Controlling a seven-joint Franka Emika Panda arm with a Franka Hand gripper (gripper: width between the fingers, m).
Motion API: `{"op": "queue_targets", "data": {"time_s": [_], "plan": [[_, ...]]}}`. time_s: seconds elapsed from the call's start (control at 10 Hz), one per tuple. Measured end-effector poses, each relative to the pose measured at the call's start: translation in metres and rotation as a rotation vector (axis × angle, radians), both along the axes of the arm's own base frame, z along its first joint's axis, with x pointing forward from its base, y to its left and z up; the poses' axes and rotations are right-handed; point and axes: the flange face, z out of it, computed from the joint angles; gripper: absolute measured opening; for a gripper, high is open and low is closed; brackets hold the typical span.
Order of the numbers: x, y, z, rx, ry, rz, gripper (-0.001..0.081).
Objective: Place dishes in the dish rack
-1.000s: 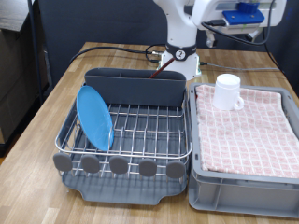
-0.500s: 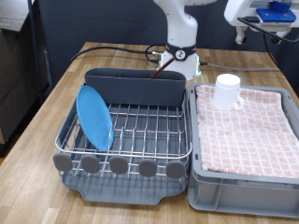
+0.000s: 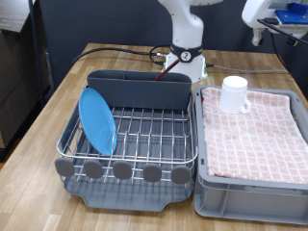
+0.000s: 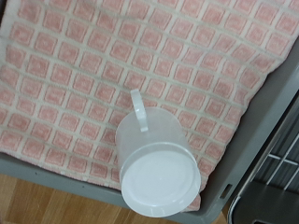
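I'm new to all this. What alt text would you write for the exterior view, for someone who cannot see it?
A bright-blue plate stands on edge in a dark-grey dish rack on a wooden table. At the exterior view's right, a white mug sits upside down on a pink checkered cloth over a grey crate. The robot's gripper hangs at the top right corner.

Counted: one blue plate (image 3: 97, 120), one white mug (image 3: 235, 94), one dish rack (image 3: 135, 144) with five round grey tabs (image 3: 123, 171) along its edge, one grey crate (image 3: 252, 190), one pink checkered cloth (image 3: 260, 135). One gripper (image 3: 262, 29).
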Motion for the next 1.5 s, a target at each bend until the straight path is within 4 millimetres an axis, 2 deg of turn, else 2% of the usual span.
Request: {"op": "queue_targets", "data": {"time_s": [0.2, 0.6, 0.7, 1.1, 1.5], "plan": [[-0.002, 0.001, -0.021, -0.021, 0.053, 0.001, 0.0803], [-0.01, 0.011, -0.075, -0.064, 0.134, 0.058, 0.0803], [-0.01, 0.013, -0.083, -0.067, 0.137, 0.087, 0.0803], [-0.001, 0.018, -0.087, -0.057, 0.115, 0.117, 0.0803], [0.005, 0.032, -0.112, -0.043, 0.131, 0.148, 0.0803]]}}
